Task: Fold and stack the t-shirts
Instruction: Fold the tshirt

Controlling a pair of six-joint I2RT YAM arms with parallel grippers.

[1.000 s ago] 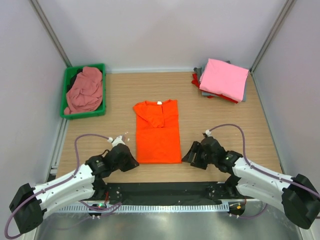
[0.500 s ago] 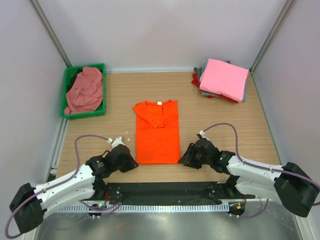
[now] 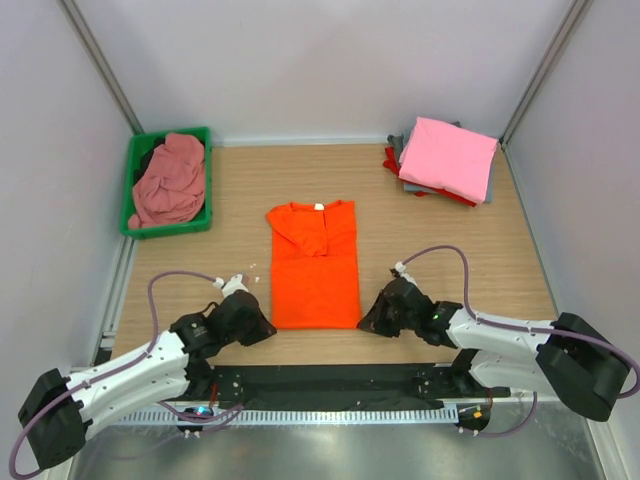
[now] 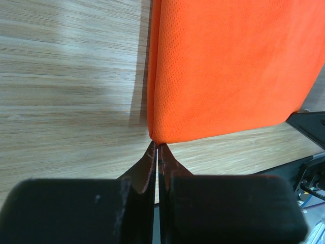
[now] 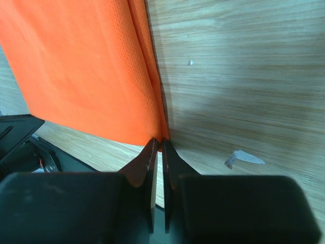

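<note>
Orange t-shirt [image 3: 315, 265] lies flat mid-table, folded to a narrow panel with one sleeve turned across the chest, collar at the far end. The white neck label [image 3: 319, 206] is a mere speck from above. Both wrist views cut the shirt off, showing only its near hem corners.

Left gripper [image 4: 155, 147] sits at the shirt's near-left corner, fingers drawn to a thin slit, tips touching the hem. Right gripper [image 5: 158, 143] is at the near-right corner, equally narrow, tips against the folded edge. Whether either has cloth pinched cannot be told.

Beyond the shirt to the far right, well apart, sits a stack with the pink t-shirt [image 3: 447, 157] on top; the red and grey ones show only as edges beneath. To the far left, the dusty-pink t-shirt [image 3: 168, 180] is bunched in the green bin [image 3: 134, 190], hiding most of something dark.

Since a second ago the right gripper has closed in from beside the shirt to its corner. The left gripper and the shirt are unchanged.
</note>
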